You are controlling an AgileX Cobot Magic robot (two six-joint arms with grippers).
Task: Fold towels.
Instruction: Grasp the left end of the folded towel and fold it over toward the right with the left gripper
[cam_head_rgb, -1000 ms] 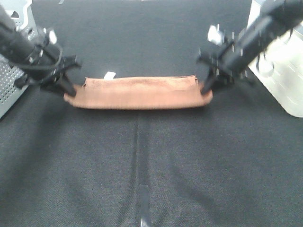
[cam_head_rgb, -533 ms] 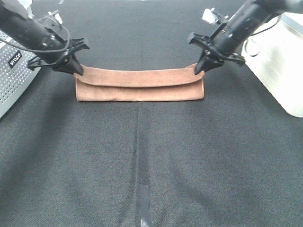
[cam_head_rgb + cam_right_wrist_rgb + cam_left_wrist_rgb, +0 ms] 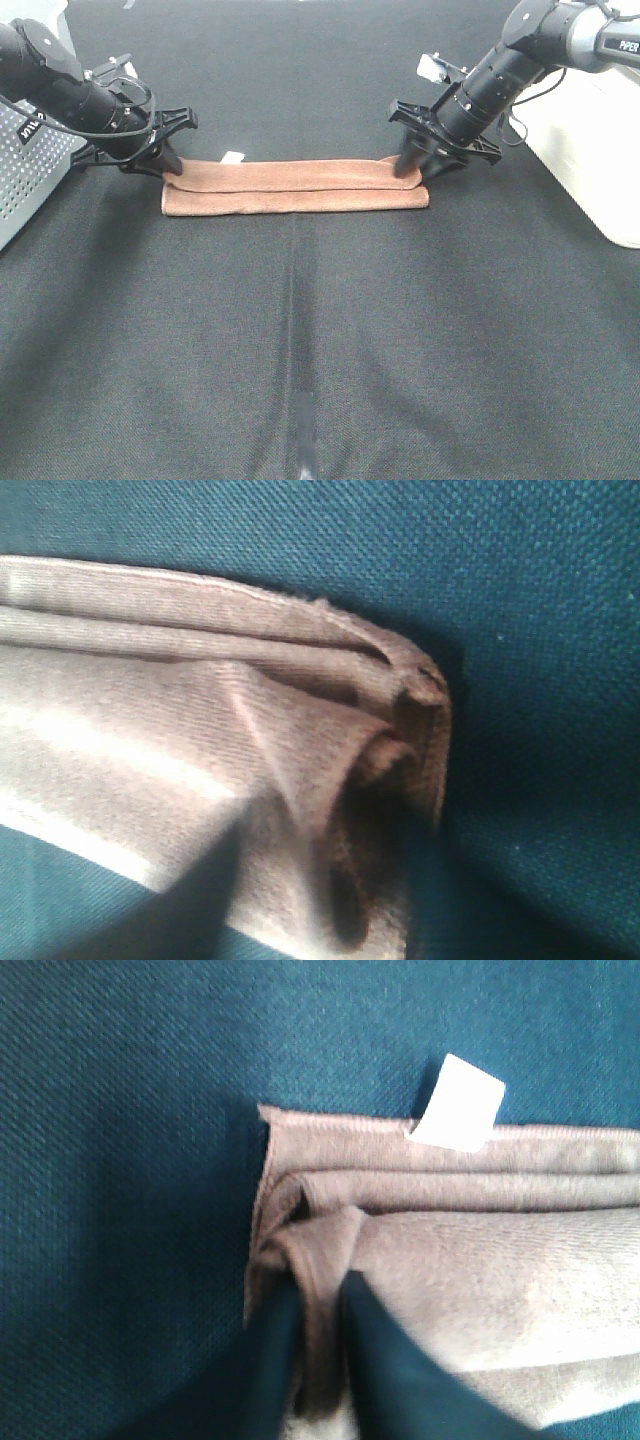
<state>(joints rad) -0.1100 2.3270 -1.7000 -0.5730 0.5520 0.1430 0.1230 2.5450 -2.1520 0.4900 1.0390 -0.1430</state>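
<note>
The reddish-brown towel [image 3: 295,186] lies on the black mat as a long narrow folded strip, its white tag [image 3: 232,157] at the far edge near the left end. My left gripper [image 3: 168,163] is down on the strip's far left corner. In the left wrist view it [image 3: 320,1300] is opening to let go of a pinched fold of the towel [image 3: 500,1280], with the tag [image 3: 457,1103] just beyond. My right gripper [image 3: 410,168] is down on the far right corner. In the right wrist view it [image 3: 340,880] is letting go of a rolled fold of the towel [image 3: 150,720] between its dark fingers.
A grey perforated box [image 3: 25,185] stands at the left edge of the mat and a white container [image 3: 590,150] at the right edge. A strip of tape [image 3: 303,425] lies on the black mat [image 3: 300,320] near the front.
Both grippers have carried the towel's held edge away from the camera and lowered it onto the far edge. The strip now lies flat and narrower than before.
</note>
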